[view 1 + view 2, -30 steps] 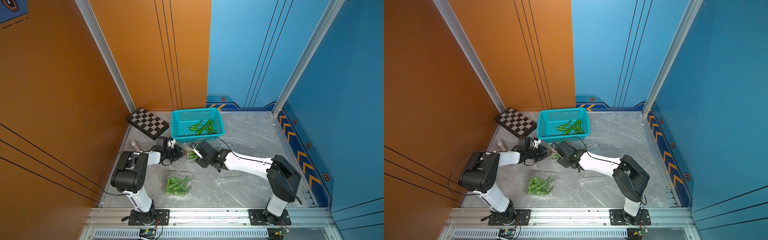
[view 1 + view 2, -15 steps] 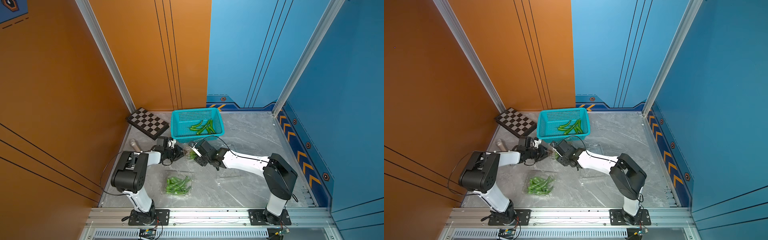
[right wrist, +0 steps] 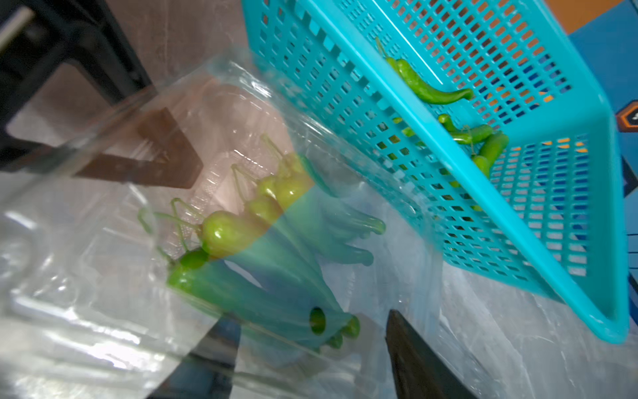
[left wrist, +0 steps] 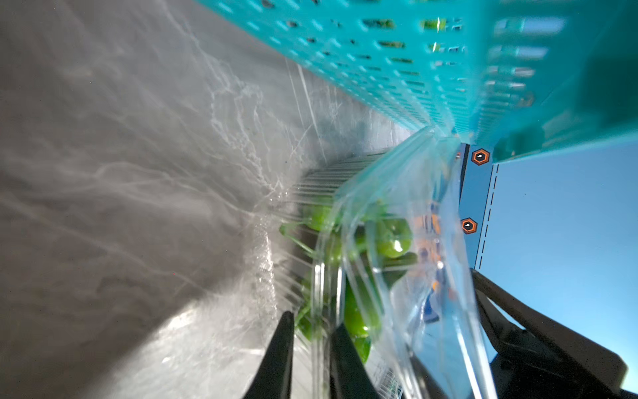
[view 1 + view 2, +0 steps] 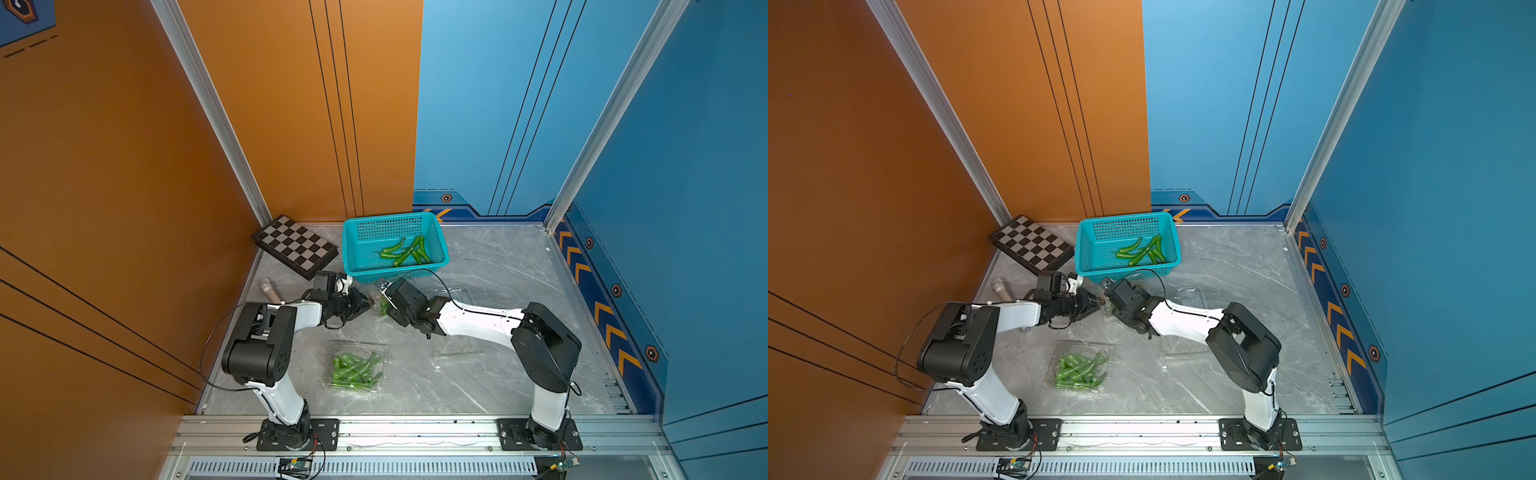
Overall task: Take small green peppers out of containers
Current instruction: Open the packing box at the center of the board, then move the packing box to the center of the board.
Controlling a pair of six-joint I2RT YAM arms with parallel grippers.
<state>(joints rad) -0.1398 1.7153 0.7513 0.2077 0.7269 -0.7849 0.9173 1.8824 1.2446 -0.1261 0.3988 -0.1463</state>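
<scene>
Your right arm has drawn its elbow in and brought the right hand (image 3: pixel 307 316) a little closer to the left hand (image 4: pixel 312 319) since a second ago; the left arm has not shifted.

Look between the two hands. The clear thin plastic clamshell box (image 3: pixel 103 262) sits just in front of the near wall of the teal perforated plastic basket (image 5: pixel 370 249), above the grey marbled counter (image 5: pixel 498 270). I cannot tell whether the box touches the counter.

Your left hand is clamped on that box's edge, with the thin plastic rim pinched between its two dark fingers (image 4: pixel 281 349).

Your right hand stands apart, one finger on each side of the box's opposite end. The raised clear lid passes over one of those fingers. I cannot tell whether either finger presses on the plastic.

Inside the box, slender glossy green peppers (image 3: pixel 228 233) lie side by side. Their thin stems point toward your left hand and their tapered tips toward your right hand. The tips just reach the gap between the right hand's fingers.

A few more peppers (image 5: pixel 405 251) lie on the basket's floor. A second clear clamshell box (image 5: pixel 374 348), closed and packed with peppers, rests on the counter well apart from both hands, nearer the arm bases.
</scene>
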